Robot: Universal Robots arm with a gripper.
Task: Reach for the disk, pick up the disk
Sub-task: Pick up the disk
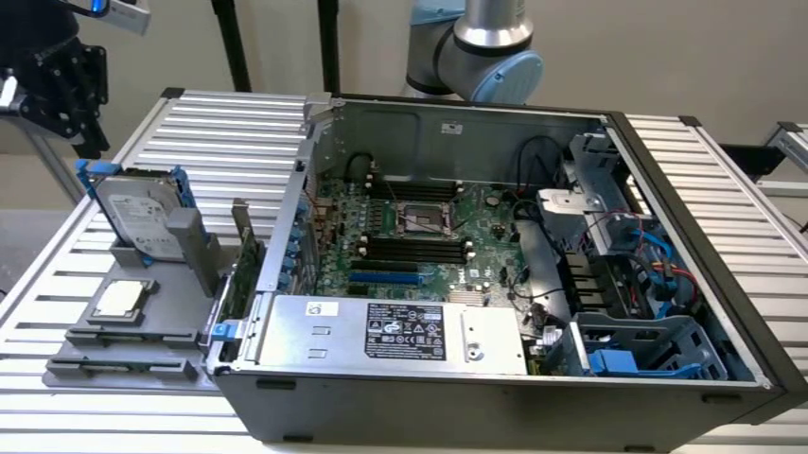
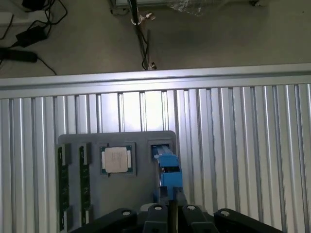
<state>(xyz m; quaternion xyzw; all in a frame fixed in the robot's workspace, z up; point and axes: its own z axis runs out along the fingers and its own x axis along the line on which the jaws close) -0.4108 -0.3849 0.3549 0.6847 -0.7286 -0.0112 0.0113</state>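
The disk (image 1: 136, 222) stands on its end in a grey holder (image 1: 189, 251) on the tabletop (image 1: 227, 132), at the exterior view's left of the computer box (image 1: 505, 416). Its long side points up, leaning a little. The gripper (image 2: 172, 208) hangs above it and touches nothing. Its jaws look squeezed together.

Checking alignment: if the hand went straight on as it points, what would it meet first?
Probably the disk, whose blue-framed top edge lies just ahead of the hand; depth is unclear.
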